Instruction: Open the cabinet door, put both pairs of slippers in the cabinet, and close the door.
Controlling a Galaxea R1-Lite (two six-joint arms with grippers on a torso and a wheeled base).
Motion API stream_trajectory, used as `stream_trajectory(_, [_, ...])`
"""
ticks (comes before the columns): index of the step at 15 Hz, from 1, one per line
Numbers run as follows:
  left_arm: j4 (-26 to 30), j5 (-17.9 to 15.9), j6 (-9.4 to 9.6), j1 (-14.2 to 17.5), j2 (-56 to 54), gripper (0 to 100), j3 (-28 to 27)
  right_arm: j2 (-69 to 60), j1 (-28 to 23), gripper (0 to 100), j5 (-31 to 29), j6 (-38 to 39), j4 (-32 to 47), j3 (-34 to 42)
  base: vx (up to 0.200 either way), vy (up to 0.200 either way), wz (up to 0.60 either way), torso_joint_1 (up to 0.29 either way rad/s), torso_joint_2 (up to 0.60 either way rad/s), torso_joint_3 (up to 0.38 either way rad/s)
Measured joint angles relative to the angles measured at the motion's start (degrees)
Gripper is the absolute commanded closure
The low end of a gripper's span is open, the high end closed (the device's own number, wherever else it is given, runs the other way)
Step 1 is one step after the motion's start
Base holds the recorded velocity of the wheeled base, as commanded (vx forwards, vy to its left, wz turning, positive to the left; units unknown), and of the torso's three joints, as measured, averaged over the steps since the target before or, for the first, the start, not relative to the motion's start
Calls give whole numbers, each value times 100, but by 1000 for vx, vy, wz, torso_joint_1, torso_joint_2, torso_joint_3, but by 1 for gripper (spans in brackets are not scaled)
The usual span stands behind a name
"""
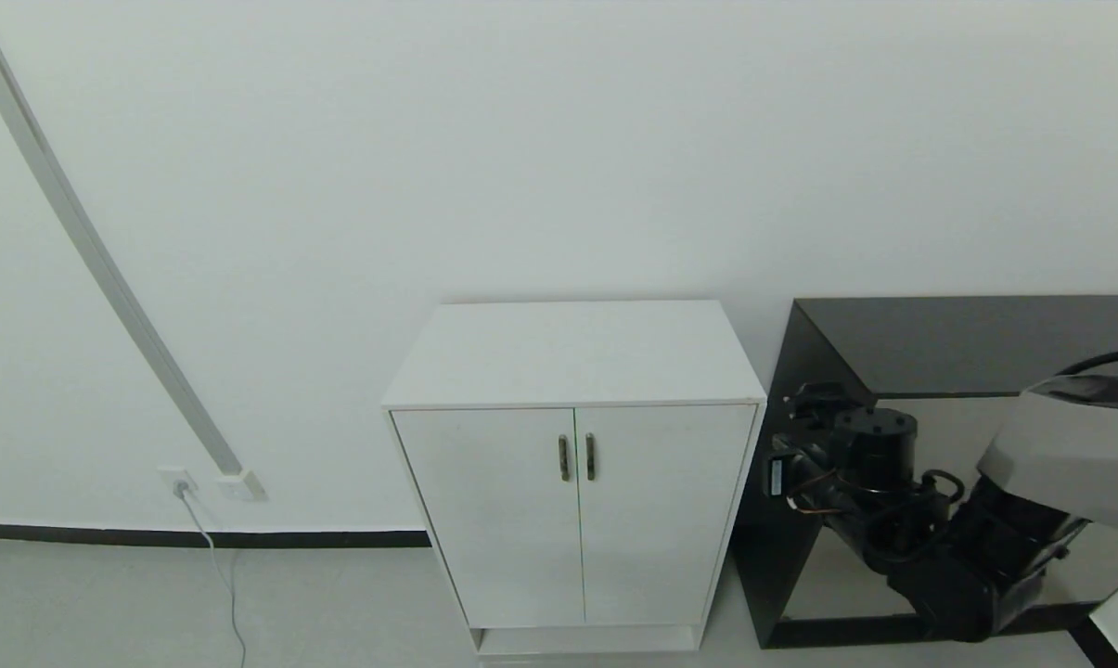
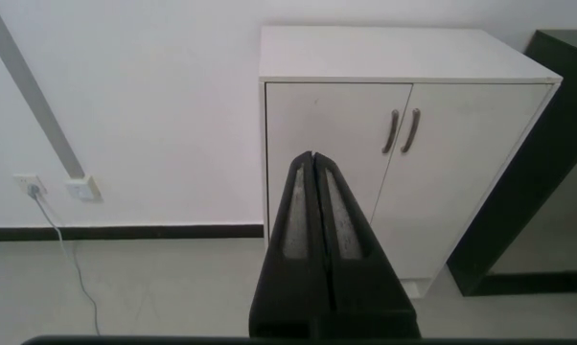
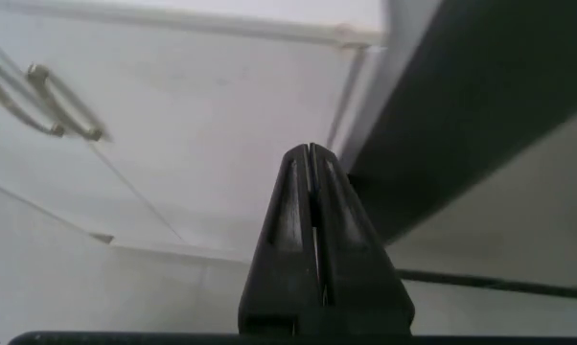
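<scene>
Cabinet (image 1: 572,353) stands white and square against the wall (image 1: 559,139), its back edge flush to it, with both doors closed and the two dark handles (image 1: 577,457) side by side at the centre seam. My left door (image 1: 489,510) has open floor (image 1: 336,603) in front of it and off to its left, so that is where I see room to swing. The right door (image 1: 656,510) is tighter: a black unit (image 1: 967,339) stands just beside the cabinet's right edge, with only a narrow gap between them. My right arm (image 1: 893,520) sits low in front of that unit. The right gripper (image 3: 310,149) has its fingers pressed together on nothing and points at the lower part of the right door near that gap. The left gripper (image 2: 312,158) is also closed and empty, held back from the cabinet and aimed at the left door. The floor is pale and smooth, with a black skirting (image 1: 197,538) along the wall. A grey cable duct (image 1: 95,250) runs diagonally down to a socket (image 1: 180,482), and a cord (image 1: 224,575) trails from it to the floor, well left of the cabinet.
</scene>
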Motion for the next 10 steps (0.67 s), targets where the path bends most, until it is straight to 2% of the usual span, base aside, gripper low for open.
stream_trajectory(7, [-1, 0, -41, -1, 0, 100, 0, -1331, -596, 100, 0, -89, -931, 2299, 0, 0, 0, 0, 0, 0])
stream_trajectory(10, [-1, -2, -46, 0, 0, 100, 0, -1854, -819, 100, 9, -89, -1100, 3038, 0, 0, 0, 0, 0, 0])
